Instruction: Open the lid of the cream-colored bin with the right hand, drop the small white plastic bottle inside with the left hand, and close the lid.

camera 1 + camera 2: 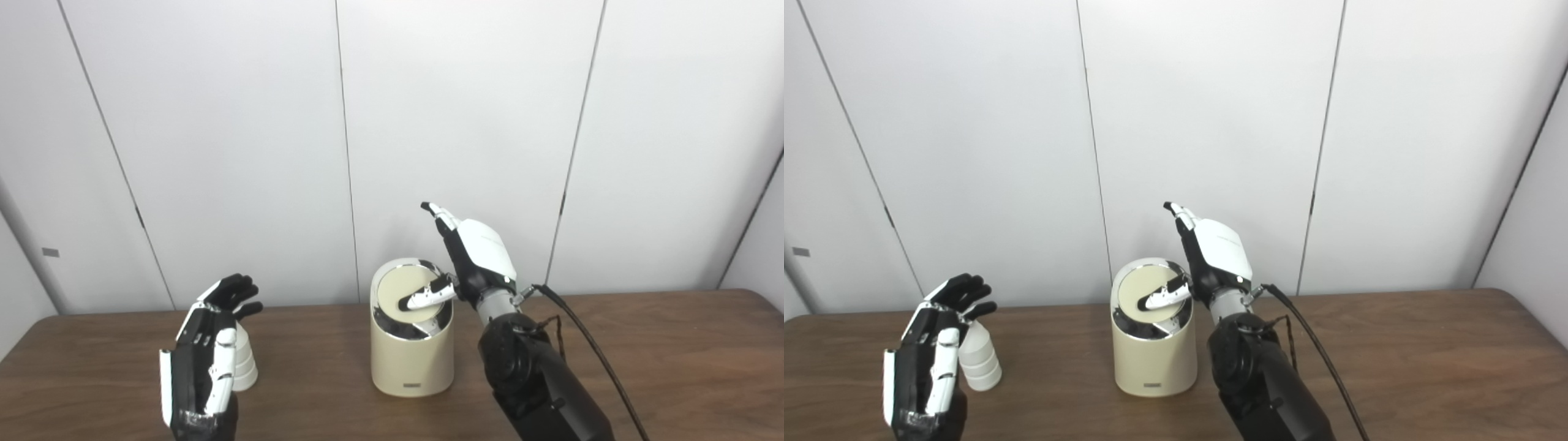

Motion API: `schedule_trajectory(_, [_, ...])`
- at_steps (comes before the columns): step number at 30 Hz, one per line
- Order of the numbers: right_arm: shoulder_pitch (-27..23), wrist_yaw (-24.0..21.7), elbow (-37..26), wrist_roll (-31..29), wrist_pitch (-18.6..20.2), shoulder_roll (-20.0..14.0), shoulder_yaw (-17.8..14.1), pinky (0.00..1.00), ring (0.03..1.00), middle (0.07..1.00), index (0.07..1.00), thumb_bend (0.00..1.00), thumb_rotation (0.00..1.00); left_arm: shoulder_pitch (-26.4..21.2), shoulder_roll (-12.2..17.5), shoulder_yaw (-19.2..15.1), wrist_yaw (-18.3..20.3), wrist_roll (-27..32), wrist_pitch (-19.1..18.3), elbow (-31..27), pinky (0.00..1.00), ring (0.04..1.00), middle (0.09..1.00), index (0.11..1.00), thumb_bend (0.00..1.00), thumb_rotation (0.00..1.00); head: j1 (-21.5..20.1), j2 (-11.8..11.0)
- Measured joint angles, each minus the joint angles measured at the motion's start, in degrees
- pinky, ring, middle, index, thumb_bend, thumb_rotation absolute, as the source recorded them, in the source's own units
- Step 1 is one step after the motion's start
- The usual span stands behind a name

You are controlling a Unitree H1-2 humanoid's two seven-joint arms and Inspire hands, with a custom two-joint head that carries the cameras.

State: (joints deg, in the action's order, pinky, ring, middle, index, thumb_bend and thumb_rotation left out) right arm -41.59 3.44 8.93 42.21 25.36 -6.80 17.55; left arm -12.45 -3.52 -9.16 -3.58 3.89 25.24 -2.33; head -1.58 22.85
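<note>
The cream-colored bin [411, 361] stands at the table's middle. Its round lid [403, 293] is shut, with dark reflections showing along the front rim. My right hand [471, 257] is upright just right of the bin, fingers together, and its thumb [425, 296] rests on the lid. The small white plastic bottle [979, 358] stands upright on the table at the left. My left hand [205, 349] is open right in front of the bottle, palm toward it, partly hiding it; whether it touches the bottle is unclear.
The brown wooden table [661, 367] runs across the view, against white wall panels behind. A black cable [588, 343] trails from my right wrist down toward the front edge. My right forearm [539, 386] lies right of the bin.
</note>
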Motion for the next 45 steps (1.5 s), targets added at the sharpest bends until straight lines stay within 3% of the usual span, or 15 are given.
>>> schedule_trajectory(4, [1.68,-1.29,-0.01,-0.76,1.16,-0.4,-1.11,0.86,0.941,0.958,0.96,0.85,0.86,0.0,0.03,0.0,0.0,0.0,0.0,0.0,0.67,0.75,0.762,0.738,0.25,0.54,0.0,0.0])
schedule_trajectory(9, [3.23,-1.98,-0.21,-5.54,-0.15,0.04,-3.57,0.81,0.922,0.963,0.967,0.89,0.99,0.0,-0.01,0.03,0.0,0.09,0.0,0.0,0.67,0.747,0.757,0.736,0.26,0.54,0.0,0.0])
schedule_trajectory(13, [3.3,-2.73,-0.43,-14.19,-4.49,1.1,-7.83,0.82,0.922,0.956,0.955,0.92,1.0,0.0,0.08,0.02,0.03,0.27,0.0,0.0,0.67,0.746,0.755,0.736,0.27,0.54,-0.09,-0.09])
schedule_trajectory(17, [4.41,-3.55,-0.58,-19.77,-8.17,1.74,-9.24,0.8,0.904,0.931,0.937,0.89,1.0,0.0,0.15,0.01,0.01,0.28,0.0,0.0,0.67,0.744,0.753,0.733,0.26,0.55,0.0,0.0])
schedule_trajectory(18, [4.71,-3.66,-0.53,-21.5,-9.2,1.91,-9.59,0.85,0.926,0.939,0.939,0.86,1.0,0.0,0.17,0.01,0.01,0.28,0.0,0.0,0.67,0.744,0.754,0.734,0.26,0.55,0.09,0.0])
schedule_trajectory(23, [6.52,-6.93,-0.45,-34.43,-18.85,3.19,-14.15,0.91,0.943,0.939,0.931,0.91,1.0,0.01,0.23,0.0,-0.04,0.24,0.0,0.0,0.67,0.744,0.753,0.734,0.25,0.55,0.17,0.09])
schedule_trajectory(29, [10.89,-10.39,-9.08,-48.89,-17.88,5.33,-19.36,0.98,0.986,0.973,0.996,0.96,0.98,0.02,0.36,-0.07,-0.05,0.51,0.0,-0.03,0.67,0.74,0.75,0.733,0.27,0.54,0.35,0.09])
schedule_trajectory(33, [13.06,-10.46,-14.17,-54.0,-17.6,5.49,-21.45,0.98,0.973,0.964,0.99,0.98,0.96,-0.01,0.43,-0.25,-0.33,0.34,0.0,-0.08,0.68,0.749,0.766,0.754,0.35,0.48,0.18,0.09])
schedule_trajectory(34, [13.63,-10.46,-15.48,-54.58,-17.7,5.35,-21.69,0.99,0.98,0.97,0.995,0.99,0.96,-0.02,0.49,-0.43,-0.74,-0.3,0.0,-0.07,0.7,0.76,0.775,0.765,0.41,0.42,0.17,0.09])
schedule_trajectory(36, [14.85,-10.44,-17.7,-55.53,-17.97,5.08,-21.98,1.0,0.976,0.964,0.985,0.98,0.95,-0.05,0.65,-1.46,-2.95,-5.61,-0.14,-0.08,0.67,0.738,0.758,0.759,0.55,0.45,0.17,0.09])
schedule_trajectory(37, [15.61,-10.36,-18.8,-55.76,-17.99,4.99,-22.16,1.0,0.98,0.965,0.984,0.99,0.94,-0.08,0.68,-2.05,-4.41,-9.0,-0.9,-0.22,0.69,0.754,0.76,0.767,0.64,0.46,0.09,0.17])
schedule_trajectory(38, [16.49,-10.31,-19.72,-56.33,-18.05,4.97,-22.39,1.0,0.987,0.963,0.978,0.99,0.94,-0.1,0.69,-2.56,-5.9,-12.48,-2.67,-0.58,0.81,0.816,0.786,0.808,0.76,0.47,0.09,0.26])
schedule_trajectory(39, [17.41,-10.26,-20.53,-56.75,-18.07,4.99,-22.58,1.0,0.99,0.963,0.977,1.0,0.94,-0.09,0.76,-2.89,-7.2,-15.5,-4.28,-0.94,0.89,0.862,0.811,0.838,0.81,0.46,0.09,0.26])
schedule_trajectory(42, [21.55,-10.03,-22.9,-57.97,-18.88,5.24,-23.2,1.0,0.971,0.954,0.966,1.0,0.93,-0.17,1.87,-2.81,-10.04,-23.4,-6.13,-1.63,0.97,0.921,0.853,0.857,0.9,0.43,0.17,0.35])
schedule_trajectory(45, [25.12,-9.82,-23.08,-58.52,-20.44,5.5,-23.92,1.0,0.977,0.964,0.977,0.99,0.92,-0.62,3.34,-2.7,-12.38,-28.28,-6.51,-1.63,0.97,0.921,0.865,0.856,0.92,0.44,0.17,0.35])
